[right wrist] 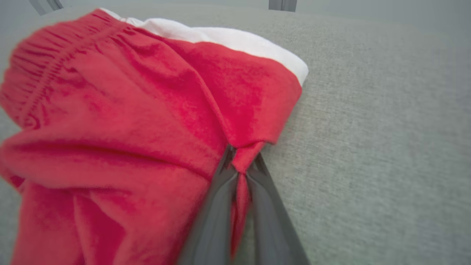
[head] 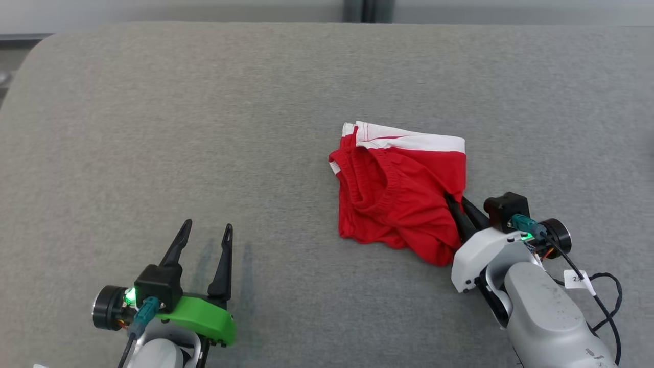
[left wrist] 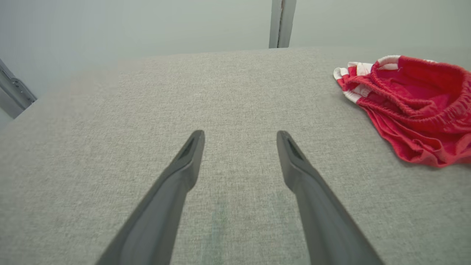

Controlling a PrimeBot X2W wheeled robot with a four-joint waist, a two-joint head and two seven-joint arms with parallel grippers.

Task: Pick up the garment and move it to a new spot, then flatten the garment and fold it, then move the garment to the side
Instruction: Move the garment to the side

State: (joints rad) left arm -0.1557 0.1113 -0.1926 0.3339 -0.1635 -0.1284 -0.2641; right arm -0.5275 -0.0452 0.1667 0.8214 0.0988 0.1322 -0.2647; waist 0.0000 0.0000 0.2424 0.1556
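Garment: the garment (head: 403, 189), red shorts with a white band (head: 409, 140) and a gathered waistband (head: 357, 176), is lying crumpled and doubled over itself, not spread flat.
Place: it is sitting just right of centre in the head view and at the far right edge of the left wrist view (left wrist: 415, 110), and it is taking up the left half of the right wrist view (right wrist: 110, 129).
Right gripper: the right gripper (head: 456, 203) is reaching in from the lower right of the head view and pinching the garment's lower right edge. In its own wrist view (right wrist: 243, 158) the two fingers are pressing together with a thin fold of red cloth caught between them.
Left gripper: the left gripper (head: 208, 225) is waiting at the lower left of the head view, well apart from the garment. Its fingers are standing wide apart with nothing between them, as the left wrist view (left wrist: 241, 134) is also showing.
Desk: the grey cloth-covered desk (head: 204, 102) is carrying the whole garment, and most of the fabric looks to be resting on it rather than hanging.
Done: judging by the pinch, the first grasp is in place.
Left: the lift and carry to a new spot are not yet done, and the flattening, the folding and the final move aside are all waiting after that.
Stage: the task is looking very early, at the opening pick-up.
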